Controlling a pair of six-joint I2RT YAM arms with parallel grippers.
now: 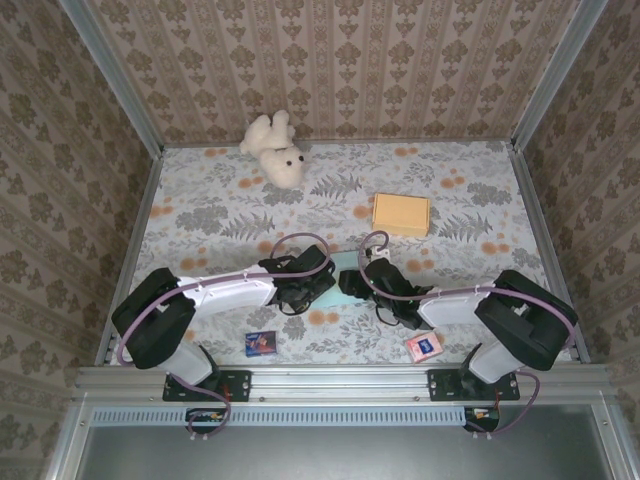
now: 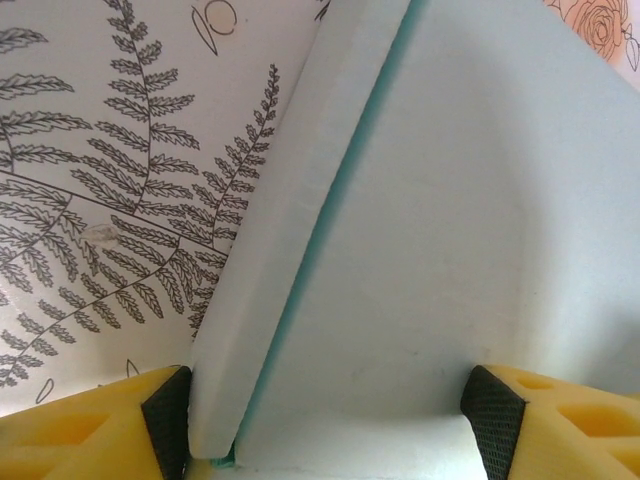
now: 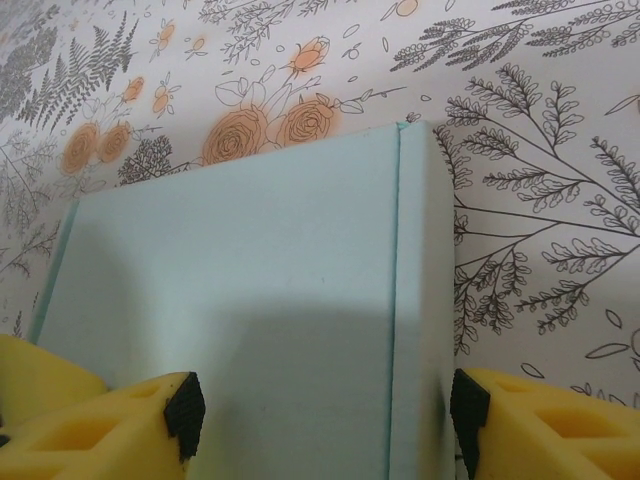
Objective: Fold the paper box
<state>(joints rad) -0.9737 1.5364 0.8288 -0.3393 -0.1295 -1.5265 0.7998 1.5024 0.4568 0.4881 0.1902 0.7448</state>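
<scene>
The paper box (image 1: 346,262) is pale teal and lies on the flowered table between my two grippers, near the front middle. In the left wrist view its broad panel (image 2: 470,230) fills the right side, and a side flap (image 2: 270,290) stands raised along its left edge. My left gripper (image 2: 330,425) is open, one pad (image 2: 166,420) outside the flap and the other over the panel. In the right wrist view the box (image 3: 250,300) has a folded side wall (image 3: 422,300). My right gripper (image 3: 328,412) is open astride that edge, one pad (image 3: 470,408) just outside the wall.
A white teddy bear (image 1: 275,148) lies at the back of the table and a closed yellow box (image 1: 401,213) sits right of the middle. A small blue card (image 1: 261,343) and a pink card (image 1: 423,346) lie near the front edge. Patterned walls stand on three sides.
</scene>
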